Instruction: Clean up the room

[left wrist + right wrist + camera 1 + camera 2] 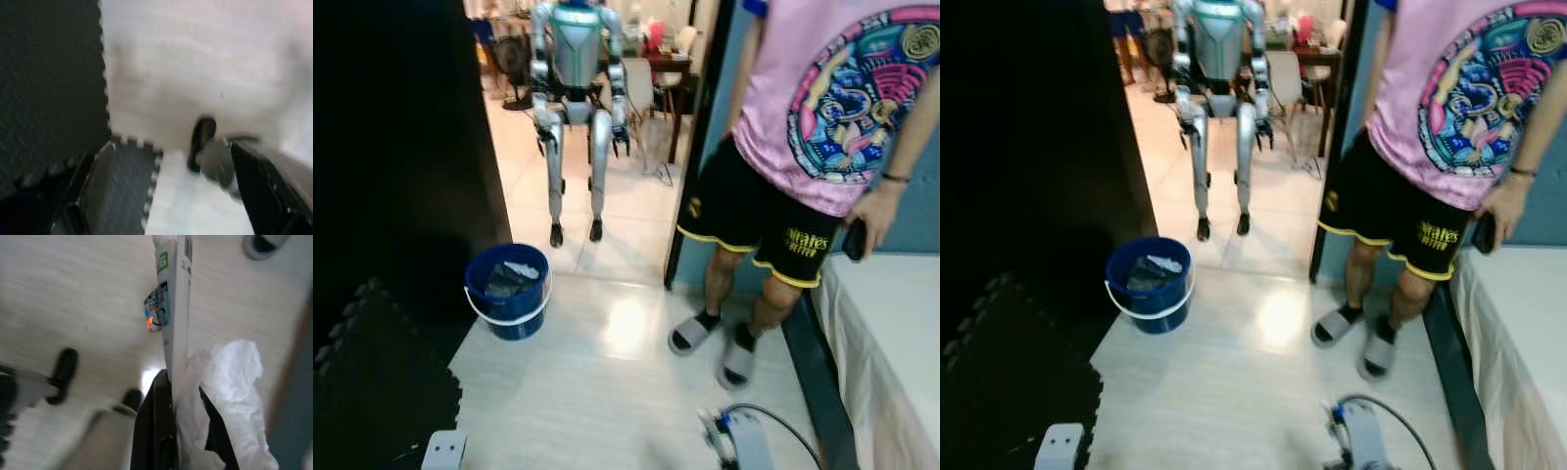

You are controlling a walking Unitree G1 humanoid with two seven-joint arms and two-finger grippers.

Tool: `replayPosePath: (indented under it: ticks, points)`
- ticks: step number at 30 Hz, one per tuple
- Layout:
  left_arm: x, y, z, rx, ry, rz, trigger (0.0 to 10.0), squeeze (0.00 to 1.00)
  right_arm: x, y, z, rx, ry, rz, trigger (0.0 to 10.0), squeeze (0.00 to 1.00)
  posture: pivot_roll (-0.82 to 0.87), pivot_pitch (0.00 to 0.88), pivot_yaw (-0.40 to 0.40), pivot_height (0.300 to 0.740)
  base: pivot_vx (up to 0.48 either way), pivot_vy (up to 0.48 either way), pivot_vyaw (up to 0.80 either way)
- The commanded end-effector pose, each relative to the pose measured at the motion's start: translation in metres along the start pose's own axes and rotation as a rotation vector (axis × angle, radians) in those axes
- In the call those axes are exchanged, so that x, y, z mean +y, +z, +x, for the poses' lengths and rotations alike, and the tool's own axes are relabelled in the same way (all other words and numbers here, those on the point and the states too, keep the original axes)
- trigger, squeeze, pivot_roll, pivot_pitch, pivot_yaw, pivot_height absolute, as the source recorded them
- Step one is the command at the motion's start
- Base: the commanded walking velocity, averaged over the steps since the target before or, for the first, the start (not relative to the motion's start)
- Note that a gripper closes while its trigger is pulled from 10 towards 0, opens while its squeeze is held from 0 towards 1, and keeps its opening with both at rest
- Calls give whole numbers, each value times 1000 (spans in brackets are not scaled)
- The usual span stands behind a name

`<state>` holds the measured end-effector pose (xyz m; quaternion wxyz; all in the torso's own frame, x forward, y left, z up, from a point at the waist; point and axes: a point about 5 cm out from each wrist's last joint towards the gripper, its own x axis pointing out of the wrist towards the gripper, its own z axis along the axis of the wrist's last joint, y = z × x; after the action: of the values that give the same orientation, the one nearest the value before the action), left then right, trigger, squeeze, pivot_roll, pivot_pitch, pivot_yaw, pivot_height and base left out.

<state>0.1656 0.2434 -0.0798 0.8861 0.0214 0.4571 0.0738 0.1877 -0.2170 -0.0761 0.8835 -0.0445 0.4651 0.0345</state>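
The right gripper (183,396) pinches a flat white packet (175,308) between its two black fingers, low over the floor at the near right; the packet is thin, seen edge-on, with a green mark, a barcode and a small patch of blue and red print, and a crumpled white tissue or plastic wad (230,396) is bunched against the fingers beside it. The left gripper (161,196) hangs at the near left with its two black fingers spread wide apart and nothing between them, over the seam where a dark foam puzzle mat (382,382) meets the pale floor (607,382). That floor is light, glossy wood-grain plank with a bright glare spot in the middle. A blue bucket (508,291) with a white handle stands on the floor just beside the mat's far edge and a dark wall on the left; it holds crumpled grey and white rubbish. At the right, a person in a pink printed shirt (832,88), black shorts and grey slippers stands in front of a dark doorframe, one hand (873,211) holding a dark object, close to the corner of a white-covered bed (891,343). Beyond the doorway, on pale tiles, a second silver humanoid robot (576,108) stands before a table and chairs. Open floor runs between bucket and person, narrowing at the doorway.
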Motion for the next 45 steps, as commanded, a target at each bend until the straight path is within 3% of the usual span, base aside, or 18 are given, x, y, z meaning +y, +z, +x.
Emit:
replayPosePath:
  ticks: [1,6,14,33,37,42,45]
  points:
    - [-2,-3,0,14,-15,-2,10000,0,-2,-8,-2,13,-29,7,10000,0,94,0,-73,740,0,0,0]
    - [-2,-3,0,12,-29,-5,10000,0,-3,-20,-4,42,-48,36,10000,0,87,0,-69,740,220,0,0]
    - [-3,-3,0,12,-36,-8,10000,0,-2,-22,-4,44,-50,43,10000,0,81,3,-64,740,430,0,0]
    - [-2,-4,-1,18,-49,11,10000,0,-8,7,-1,-55,-78,41,10000,0,79,23,-61,740,444,0,0]
    - [-2,-4,-1,18,-50,14,10000,0,-7,36,2,-155,-68,38,10000,0,76,22,-58,740,449,0,0]
    - [-2,-4,-1,18,-49,15,10000,0,-7,39,2,-164,-67,36,10000,0,76,22,-58,740,450,0,0]
    - [-2,-4,-1,17,-51,17,10000,0,-4,55,3,-207,-44,31,10000,0,76,21,-59,740,451,0,0]
